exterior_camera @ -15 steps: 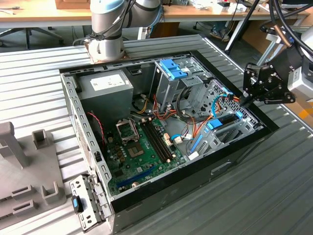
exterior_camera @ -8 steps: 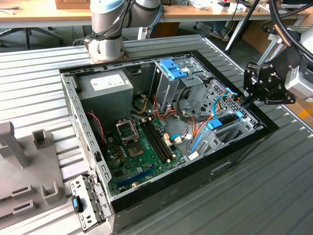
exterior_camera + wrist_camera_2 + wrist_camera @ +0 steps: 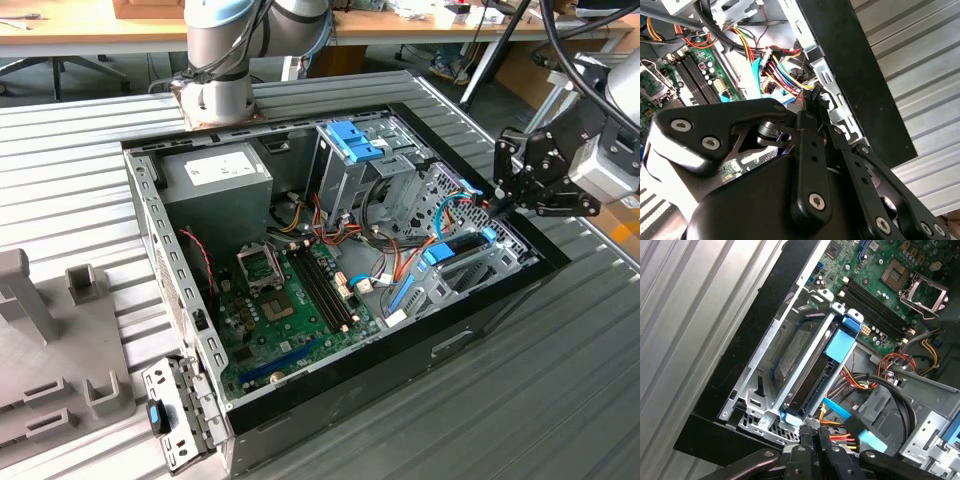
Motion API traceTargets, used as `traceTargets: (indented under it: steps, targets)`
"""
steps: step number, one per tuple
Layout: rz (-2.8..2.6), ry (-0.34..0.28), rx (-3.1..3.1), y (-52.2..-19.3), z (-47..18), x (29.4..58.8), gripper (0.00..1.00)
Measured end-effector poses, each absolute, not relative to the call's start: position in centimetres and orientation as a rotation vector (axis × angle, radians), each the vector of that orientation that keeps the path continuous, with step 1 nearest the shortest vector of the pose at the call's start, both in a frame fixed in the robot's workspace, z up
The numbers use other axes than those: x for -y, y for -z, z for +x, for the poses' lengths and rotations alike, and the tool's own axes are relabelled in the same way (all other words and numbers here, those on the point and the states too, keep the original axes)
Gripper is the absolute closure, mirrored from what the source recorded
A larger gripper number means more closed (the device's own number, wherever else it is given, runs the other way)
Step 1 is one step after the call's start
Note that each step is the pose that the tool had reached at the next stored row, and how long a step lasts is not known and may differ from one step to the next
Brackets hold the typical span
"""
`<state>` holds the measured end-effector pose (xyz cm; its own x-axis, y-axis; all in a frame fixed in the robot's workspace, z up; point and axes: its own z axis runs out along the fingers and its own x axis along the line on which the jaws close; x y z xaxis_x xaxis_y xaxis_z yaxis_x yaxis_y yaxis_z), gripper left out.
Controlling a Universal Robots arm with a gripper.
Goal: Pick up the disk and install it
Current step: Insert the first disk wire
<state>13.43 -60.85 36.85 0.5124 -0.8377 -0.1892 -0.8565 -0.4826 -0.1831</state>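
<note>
Hovering with jaws nearly closed, the gripper (image 3: 812, 435) sits just beyond one end of the disk (image 3: 794, 352), whose long axis points away from it.

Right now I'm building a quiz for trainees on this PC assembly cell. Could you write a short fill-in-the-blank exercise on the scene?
1. The disk sits inside the computer case, edged by a carrier frame coloured ___.
2. In the exterior view, the gripper hangs at that view's ___ side.
3. The motherboard has a circuit board coloured ___.
4. The power supply carries a ___ label.
Missing words: blue; right; green; white.
</note>
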Motion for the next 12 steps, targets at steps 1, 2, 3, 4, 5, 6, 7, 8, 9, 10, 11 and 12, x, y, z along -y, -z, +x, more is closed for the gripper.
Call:
traceTargets:
  steps: [1,2,3,4,5,6,7,8,9,10,11,12]
  targets:
    - [-2.500,-0.106,-1.437,-36.8,13.2,60.9,0.83]
    - [-2.499,-0.106,-1.439,-36.8,12.8,60.9,0.83]
    - [-2.497,-0.104,-1.445,-36.7,12.3,60.9,0.83]
    - [-2.496,-0.102,-1.450,-36.6,11.9,60.9,0.83]
    - [-2.491,-0.099,-1.463,-36.5,11.8,60.9,0.83]
    - [-2.483,-0.095,-1.479,-36.4,11.8,60.9,0.83]
    - [-2.473,-0.091,-1.496,-36.4,11.7,60.9,0.83]
    - [-2.466,-0.089,-1.509,-36.3,11.7,60.9,0.83]
    - [-2.460,-0.087,-1.519,-36.3,11.7,60.9,0.83]
    - [-2.449,-0.084,-1.537,-36.3,11.6,60.9,0.83]
    - [-2.444,-0.083,-1.546,-36.3,11.6,60.9,0.83]
    - [-2.439,-0.082,-1.553,-36.3,11.6,60.9,0.83]
